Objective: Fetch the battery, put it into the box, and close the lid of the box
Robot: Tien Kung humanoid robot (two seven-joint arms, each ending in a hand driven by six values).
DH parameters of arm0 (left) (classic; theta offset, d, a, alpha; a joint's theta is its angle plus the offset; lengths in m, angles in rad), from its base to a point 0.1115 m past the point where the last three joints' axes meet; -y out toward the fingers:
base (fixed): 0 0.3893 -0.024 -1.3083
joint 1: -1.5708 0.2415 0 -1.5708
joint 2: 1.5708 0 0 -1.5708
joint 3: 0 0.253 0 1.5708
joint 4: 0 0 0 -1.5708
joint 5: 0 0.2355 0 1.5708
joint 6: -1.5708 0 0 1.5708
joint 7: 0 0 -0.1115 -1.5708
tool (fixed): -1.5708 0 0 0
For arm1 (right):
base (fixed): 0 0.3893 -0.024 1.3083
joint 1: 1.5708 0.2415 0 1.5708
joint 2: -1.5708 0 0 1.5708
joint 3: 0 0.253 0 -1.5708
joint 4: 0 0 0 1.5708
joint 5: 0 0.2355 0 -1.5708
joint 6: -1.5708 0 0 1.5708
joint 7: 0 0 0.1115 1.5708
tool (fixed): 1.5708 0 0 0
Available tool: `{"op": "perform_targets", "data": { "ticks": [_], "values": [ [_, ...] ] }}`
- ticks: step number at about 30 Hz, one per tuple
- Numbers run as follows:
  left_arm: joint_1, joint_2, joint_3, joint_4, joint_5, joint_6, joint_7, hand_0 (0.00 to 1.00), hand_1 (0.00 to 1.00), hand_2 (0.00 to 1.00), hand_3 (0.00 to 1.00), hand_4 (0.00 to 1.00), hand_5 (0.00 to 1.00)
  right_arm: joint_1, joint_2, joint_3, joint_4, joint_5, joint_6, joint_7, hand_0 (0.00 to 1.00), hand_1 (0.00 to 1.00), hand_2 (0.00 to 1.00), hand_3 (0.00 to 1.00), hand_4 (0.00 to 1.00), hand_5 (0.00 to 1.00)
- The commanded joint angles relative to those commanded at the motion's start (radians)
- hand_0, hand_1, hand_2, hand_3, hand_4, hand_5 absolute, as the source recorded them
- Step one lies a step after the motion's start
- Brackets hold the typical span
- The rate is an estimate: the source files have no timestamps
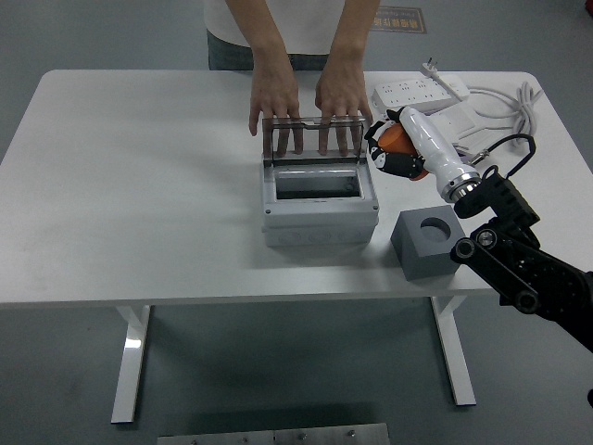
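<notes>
The right hand (391,158) is wrapped around the orange battery (397,141), holding it in the air just to the right of the box (320,206), near the upper right corner of its opening. Only part of the orange shows between the dark fingers, so how squarely the battery sits in the grasp cannot be told.

The battery is clear of the grey holder block (427,243), whose round socket now shows empty, and it is not yet over the box's opening. The clear lid (315,139) stands upright at the back of the box, and a person's two hands (309,97) rest on it from the far side of the desk (139,185), fingers behind it and visible through it.

The main risk seems to be the tight approach: the carrying hand is close to the person's nearer fingers and to the lid's right end, so a path drifting backwards could knock the lid or brush those fingers. The opening looks narrow, so a tilted battery could catch on the rim and fall onto the desk. A power strip (419,93) and its cable lie just behind the arm and could snag it.
</notes>
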Motion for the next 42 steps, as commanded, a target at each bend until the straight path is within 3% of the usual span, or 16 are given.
{"op": "perform_targets", "data": {
  "ticks": [8, 19, 27, 42],
  "values": [
    [0.000, 0.005, -0.004, -0.002, 0.006, -0.001, 0.005, 0.460, 0.652, 0.657, 0.673, 0.785, 0.693, 0.076, 0.054, -0.098, -0.028, -0.176, 0.024, -0.140, 0.088, 0.202, 0.295, 0.305, 0.002, 0.002],
    [-0.001, 0.013, -0.012, -0.005, 0.021, -0.008, 0.015, 0.460, 0.652, 0.657, 0.676, 0.790, 0.700, 0.164, 0.176, -0.221, -0.071, -0.213, 0.052, -0.197, 0.077, 0.196, 0.289, 0.299, 0.002, 0.002],
    [0.003, 0.020, -0.018, -0.007, 0.029, -0.016, 0.024, 0.460, 0.652, 0.657, 0.676, 0.791, 0.702, 0.226, 0.228, -0.284, -0.117, -0.201, 0.045, -0.190, 0.075, 0.198, 0.288, 0.299, 0.002, 0.002],
    [-0.005, 0.024, -0.025, -0.007, 0.041, -0.020, 0.022, 0.460, 0.650, 0.657, 0.676, 0.790, 0.700, 0.275, 0.236, -0.426, -0.242, -0.136, -0.014, -0.116, 0.071, 0.195, 0.286, 0.297, 0.002, 0.002]
  ]
}}
